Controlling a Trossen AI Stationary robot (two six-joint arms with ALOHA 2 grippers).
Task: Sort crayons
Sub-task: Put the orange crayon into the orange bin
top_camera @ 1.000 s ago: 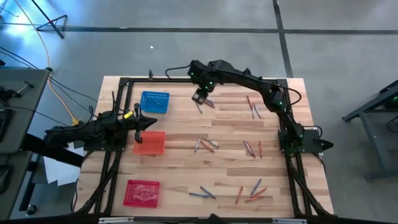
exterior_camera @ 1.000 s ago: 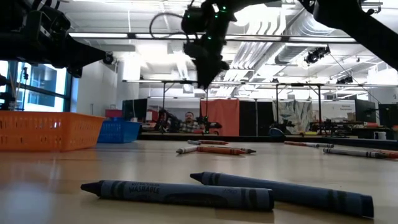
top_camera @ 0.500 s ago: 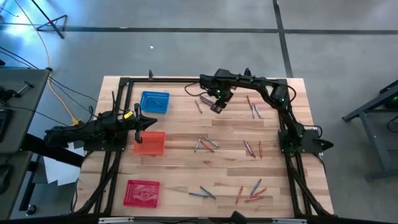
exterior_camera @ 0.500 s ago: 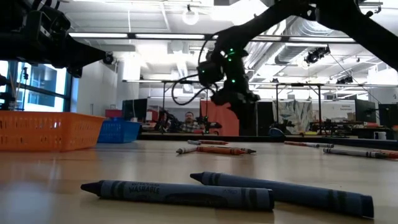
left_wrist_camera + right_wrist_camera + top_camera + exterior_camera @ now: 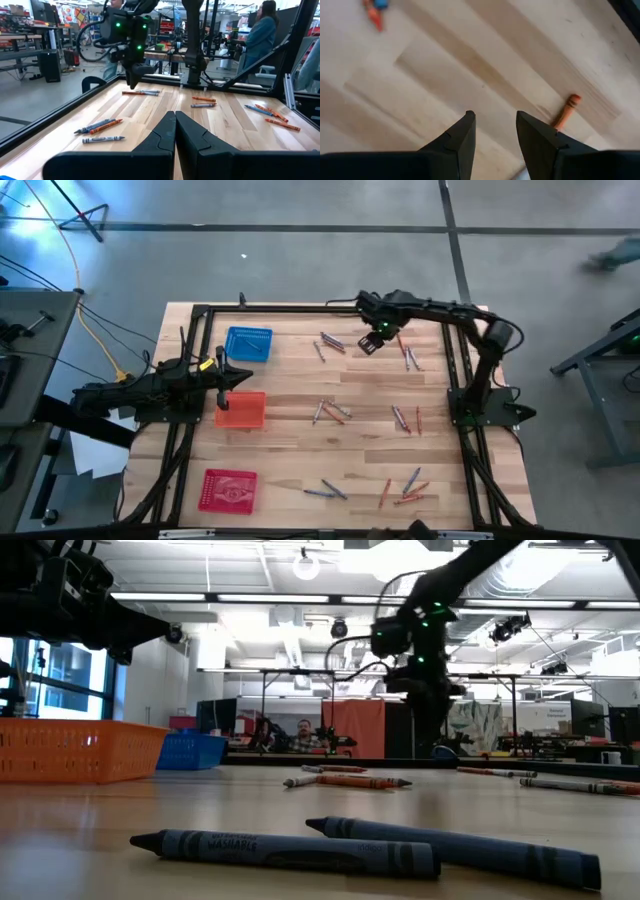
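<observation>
Wood-plank table (image 5: 290, 455) w/ black frame rail round it. Left arm is parked along the left edge, left gripper (image 5: 222, 385) over the orange basket (image 5: 241, 409), fingers (image 5: 165, 135) pressed together, nothing in them. Right arm reaches across the far side; right gripper (image 5: 370, 343) hangs above bare wood at far centre-right, fingers (image 5: 462, 135) spread, empty, an orange crayon tip (image 5: 565, 112) just beside one of them in the wrist view.

Baskets down the left side: blue basket (image 5: 249, 344) far, orange mid, red basket (image 5: 229, 488) near.

Crayons (image 5: 330, 412) lie scattered in small clusters over the centre and right of the table, none visibly in a basket. Two blue-grey crayons (image 5: 300, 848) lie closest to the low cam, side by side at a slight angle; the nearer one's wrapper reads "WASHABLE", other print too small to read.

Person (image 5: 303, 732) seated far back in the room.
</observation>
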